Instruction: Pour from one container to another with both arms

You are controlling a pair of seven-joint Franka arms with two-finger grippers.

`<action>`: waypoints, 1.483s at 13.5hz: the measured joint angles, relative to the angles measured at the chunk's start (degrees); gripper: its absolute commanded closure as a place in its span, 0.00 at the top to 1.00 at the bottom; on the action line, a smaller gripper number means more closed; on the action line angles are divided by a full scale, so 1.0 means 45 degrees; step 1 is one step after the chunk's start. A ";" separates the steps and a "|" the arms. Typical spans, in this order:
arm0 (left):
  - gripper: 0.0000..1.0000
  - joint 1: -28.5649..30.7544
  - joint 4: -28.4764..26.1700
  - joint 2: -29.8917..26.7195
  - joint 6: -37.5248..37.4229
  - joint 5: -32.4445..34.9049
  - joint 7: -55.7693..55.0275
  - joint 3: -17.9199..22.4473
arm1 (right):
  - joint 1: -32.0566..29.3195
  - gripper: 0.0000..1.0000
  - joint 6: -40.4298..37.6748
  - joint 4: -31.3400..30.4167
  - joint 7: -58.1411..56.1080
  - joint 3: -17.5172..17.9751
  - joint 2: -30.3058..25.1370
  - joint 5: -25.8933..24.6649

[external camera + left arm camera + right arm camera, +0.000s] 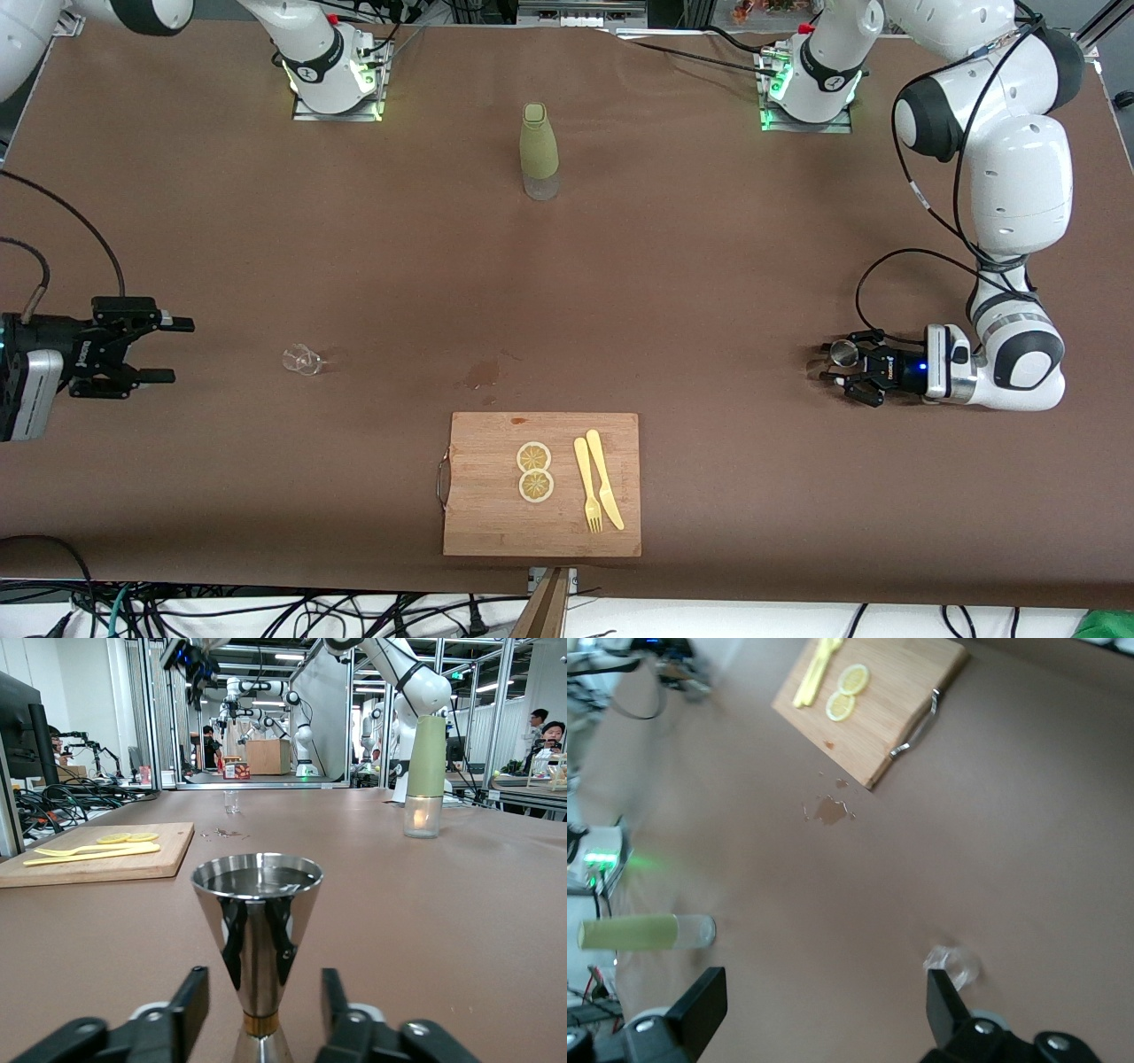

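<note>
1. Left tool sat low at the left arm's end of the bench, fingers parted on either side of the jigger. A gap showed on both sides of its waist in the left wrist view, so it was released, not grasping.
2. The jigger stood upright on the bench between those fingers, round mouth up.
3. Right tool hung at the right arm's end of the bench, fingers wide apart and holding nothing, pointed toward the glass.
4. The glass stood on the bench near the right tool, well apart from the jigger.
5. Also on the bench: an olive-green bottle nearer the arm bases; a cutting board near the front camera; a small wet patch just above the board in the front view.
6. Judged step: the release stage, with neither vessel gripped.
7. Next move would call for the left fingers to back away from the jigger, leaving it standing, and the right tool to pull away from the glass.
</note>
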 measured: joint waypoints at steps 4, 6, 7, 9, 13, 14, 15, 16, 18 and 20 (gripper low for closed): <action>1.00 0.0243 0.0283 -0.0409 0.0384 0.1084 0.0009 0.0407 | 0.1260 1.00 -0.0109 0.0006 0.4495 0.0144 -0.1548 -0.3121; 1.00 0.0541 0.0478 -0.1386 0.1575 0.2176 0.0010 0.0452 | 0.1508 1.00 -0.0496 -0.0001 0.6482 0.0752 -0.2104 -0.4724; 1.00 0.0643 0.0520 -0.2032 0.2270 0.2929 0.0035 0.0443 | 0.1550 1.00 -0.0635 -0.0018 0.7443 0.1143 -0.2319 -0.5308; 1.00 0.0711 0.0540 -0.3480 0.3738 0.5050 0.0303 0.0225 | 0.1643 1.00 -0.1032 -0.0181 0.9054 0.1538 -0.2713 -0.6073; 1.00 0.0226 0.0177 -0.6361 0.6200 0.8688 -0.0646 -0.0246 | 0.1693 1.00 -0.1394 -0.1721 1.1165 0.2102 -0.3956 -0.7644; 1.00 -0.0136 -0.0087 -0.7087 0.6608 0.9668 -0.1477 -0.0295 | 0.1711 1.00 -0.1392 -0.2184 1.1426 0.2263 -0.4319 -0.7970; 1.00 -0.0594 -0.0410 -0.7807 0.6970 1.0586 -0.2446 -0.0329 | 0.1715 1.00 -0.1352 -0.2618 1.1536 0.2329 -0.4685 -0.8141; 1.00 -0.1123 -0.0790 -0.8545 0.7281 1.1608 -0.3713 -0.0344 | 0.1689 1.00 -0.1196 -0.3056 1.1548 0.2329 -0.5064 -0.8234; 1.00 -0.2149 -0.1508 -0.9927 0.7630 1.3621 -0.6698 -0.0363 | 0.1541 1.00 -0.0688 -0.4029 1.1547 0.2313 -0.5824 -0.8277; 1.00 -0.2776 -0.2132 -1.1132 0.7697 1.4851 -0.9938 -0.0395 | 0.1463 1.00 -0.0290 -0.4863 1.1541 0.2302 -0.6380 -0.8279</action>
